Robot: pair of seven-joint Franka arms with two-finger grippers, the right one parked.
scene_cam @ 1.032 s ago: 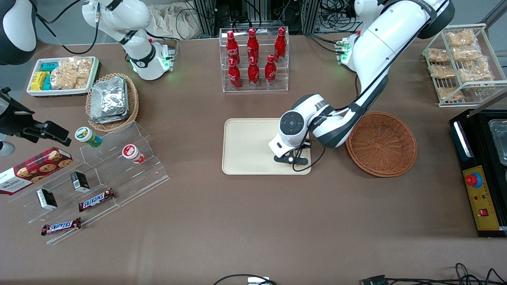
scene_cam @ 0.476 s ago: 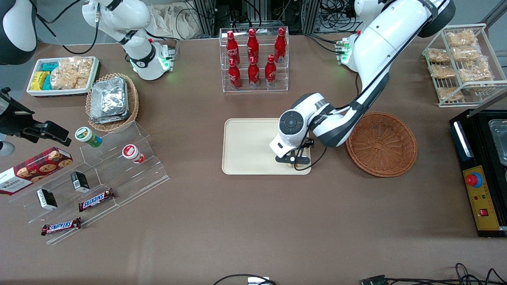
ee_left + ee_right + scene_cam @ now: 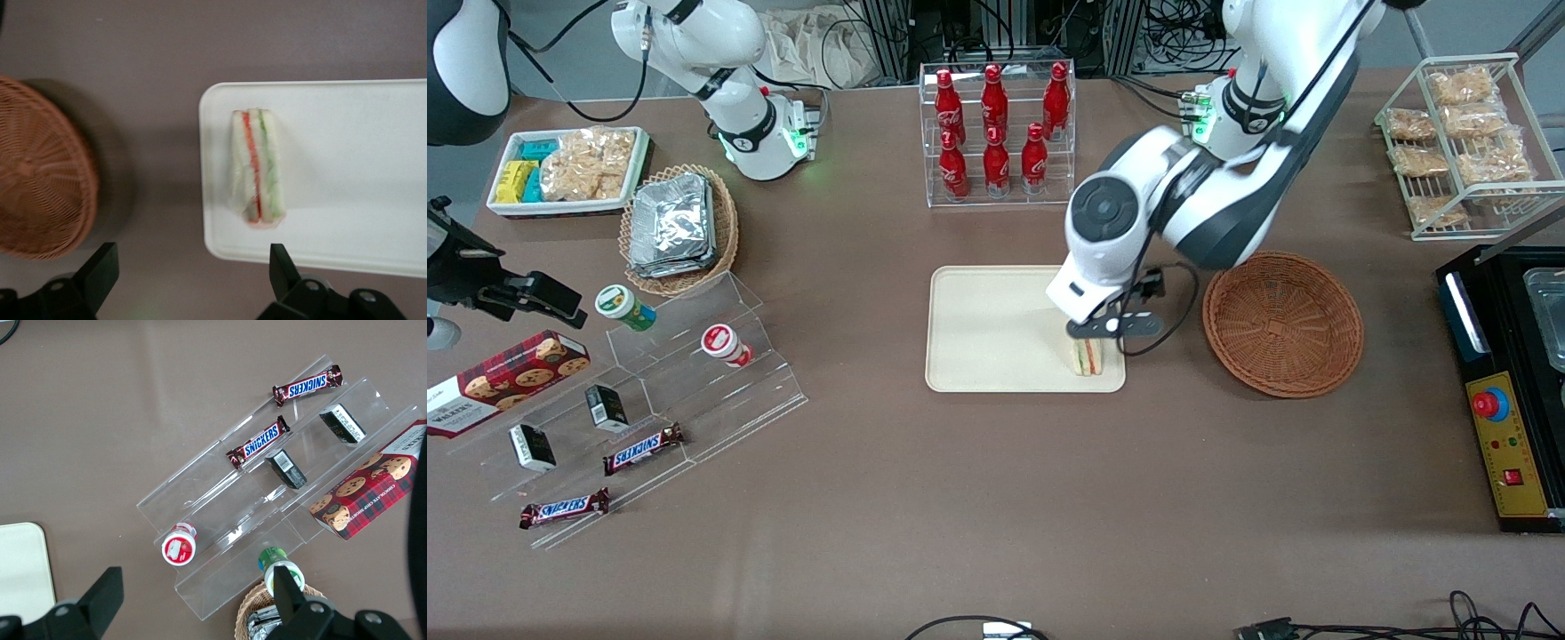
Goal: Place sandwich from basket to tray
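Front view: one sandwich (image 3: pixel 1087 356) stands on its edge on the one tray (image 3: pixel 996 331), at the tray's corner nearest the one basket (image 3: pixel 1283 322), which holds nothing. The claw (image 3: pixel 1107 327) hangs well above the sandwich. The placing looks done; the claw has already made a clear retreat upward.

Left wrist view: the claw (image 3: pixel 190 267) is spread wide, gripping nothing, with its fingers (image 3: pixel 100 265) apart above the tray (image 3: pixel 347 167) edge. The single sandwich (image 3: pixel 257 168) lies free near the tray corner, the basket (image 3: pixel 40 180) beside the tray.
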